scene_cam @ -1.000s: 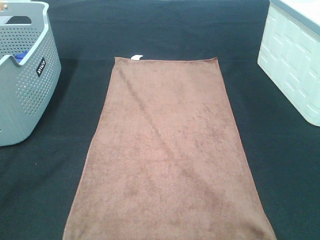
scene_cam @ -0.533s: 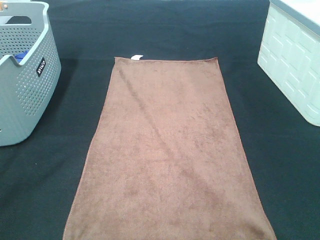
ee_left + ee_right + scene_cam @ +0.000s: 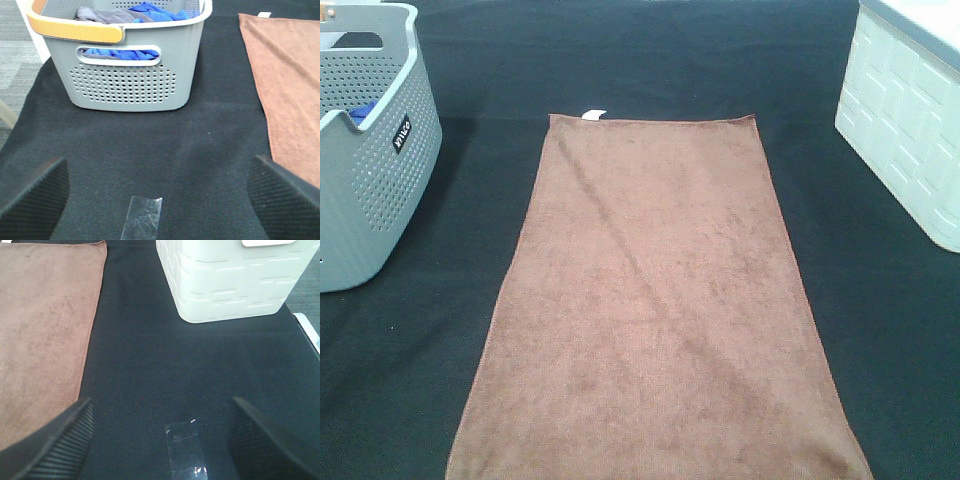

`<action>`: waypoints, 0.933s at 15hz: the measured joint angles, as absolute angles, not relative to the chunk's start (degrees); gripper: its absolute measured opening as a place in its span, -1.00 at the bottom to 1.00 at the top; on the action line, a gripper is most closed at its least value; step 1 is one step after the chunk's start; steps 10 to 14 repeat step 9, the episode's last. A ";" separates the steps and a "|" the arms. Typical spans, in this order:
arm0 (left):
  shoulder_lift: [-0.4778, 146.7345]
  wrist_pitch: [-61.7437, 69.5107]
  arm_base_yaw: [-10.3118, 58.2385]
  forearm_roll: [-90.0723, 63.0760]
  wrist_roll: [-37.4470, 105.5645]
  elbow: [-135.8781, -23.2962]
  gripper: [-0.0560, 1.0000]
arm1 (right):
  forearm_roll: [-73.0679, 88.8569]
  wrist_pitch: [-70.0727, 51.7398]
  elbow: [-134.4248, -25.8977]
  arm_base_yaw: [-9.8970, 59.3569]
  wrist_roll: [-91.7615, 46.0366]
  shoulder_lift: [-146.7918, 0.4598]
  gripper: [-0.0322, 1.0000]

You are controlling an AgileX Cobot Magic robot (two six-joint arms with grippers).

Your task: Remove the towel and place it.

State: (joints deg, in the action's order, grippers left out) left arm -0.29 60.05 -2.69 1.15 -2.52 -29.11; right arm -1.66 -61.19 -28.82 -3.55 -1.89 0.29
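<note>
The brown towel point(image 3: 655, 310) lies flat and spread out in the middle of the black table, long side running away from me, with a small white tag point(image 3: 594, 114) at its far left corner. It also shows in the left wrist view point(image 3: 292, 85) and the right wrist view point(image 3: 42, 330). Neither gripper appears in the exterior high view. My left gripper point(image 3: 160, 200) is open and empty, above bare table left of the towel. My right gripper point(image 3: 160, 440) is open and empty, above bare table right of the towel.
A grey perforated basket point(image 3: 365, 190) with an orange handle point(image 3: 75, 27) stands at the left, holding blue cloth point(image 3: 150, 10). A white bin point(image 3: 910, 130) stands at the right. Clear tape strips point(image 3: 142, 217) point(image 3: 185, 447) lie on the table.
</note>
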 joint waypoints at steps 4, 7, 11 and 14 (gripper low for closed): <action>-0.29 60.05 -2.69 1.03 -2.52 -29.11 0.82 | -1.60 -61.19 -28.82 -3.55 -1.89 0.29 0.45; -0.29 60.05 -2.69 1.03 -2.52 -29.11 0.82 | -1.60 -61.19 -28.82 -3.55 -1.89 0.29 0.45; -0.29 60.05 -2.69 1.03 -2.52 -29.11 0.82 | -1.60 -61.19 -28.82 -3.55 -1.89 0.29 0.45; -0.29 60.05 -2.69 1.03 -2.52 -29.11 0.82 | -1.60 -61.19 -28.82 -3.55 -1.89 0.29 0.45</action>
